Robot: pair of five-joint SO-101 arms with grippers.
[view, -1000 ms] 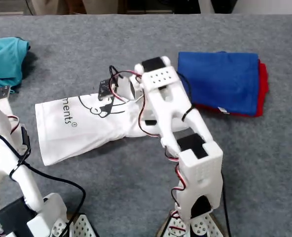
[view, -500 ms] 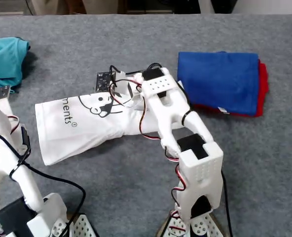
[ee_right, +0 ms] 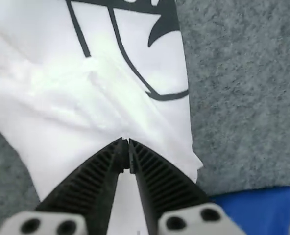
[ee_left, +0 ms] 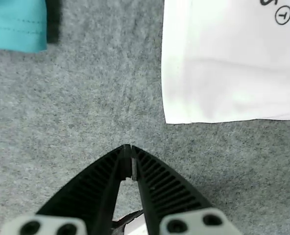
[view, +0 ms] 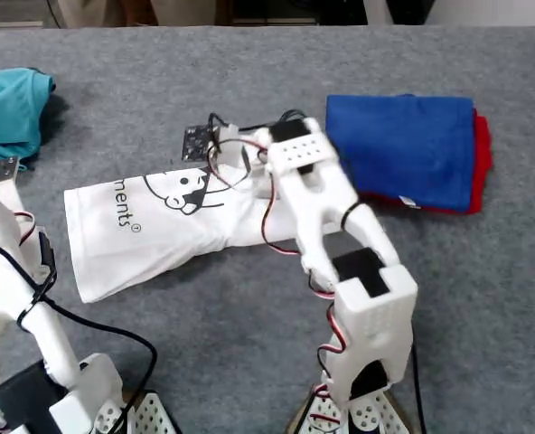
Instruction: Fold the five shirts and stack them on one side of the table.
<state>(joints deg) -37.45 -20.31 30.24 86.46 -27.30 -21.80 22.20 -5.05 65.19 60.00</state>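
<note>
White plastic left arm (view: 14,298) and right arm (view: 326,194)
Black servos (view: 356,268), red, black and white cables (view: 269,231), ribbed black fingers (ee_left: 101,183).

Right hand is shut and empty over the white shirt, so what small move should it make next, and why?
Probably go on, shut, to the right over the shirt's right end to smooth it. The right hand is shut and empty over the white shirt, which lies long and bunched there.

White shirt (view: 150,231) lies mid-table (view: 249,72), folded to a long strip, slanted, black print up, rumpled at its right end. Blue shirt (view: 398,149) lies folded flat on the folded red shirt (view: 482,154), near the right edge. Teal shirt (view: 10,108) is bunched at the left edge.
</note>
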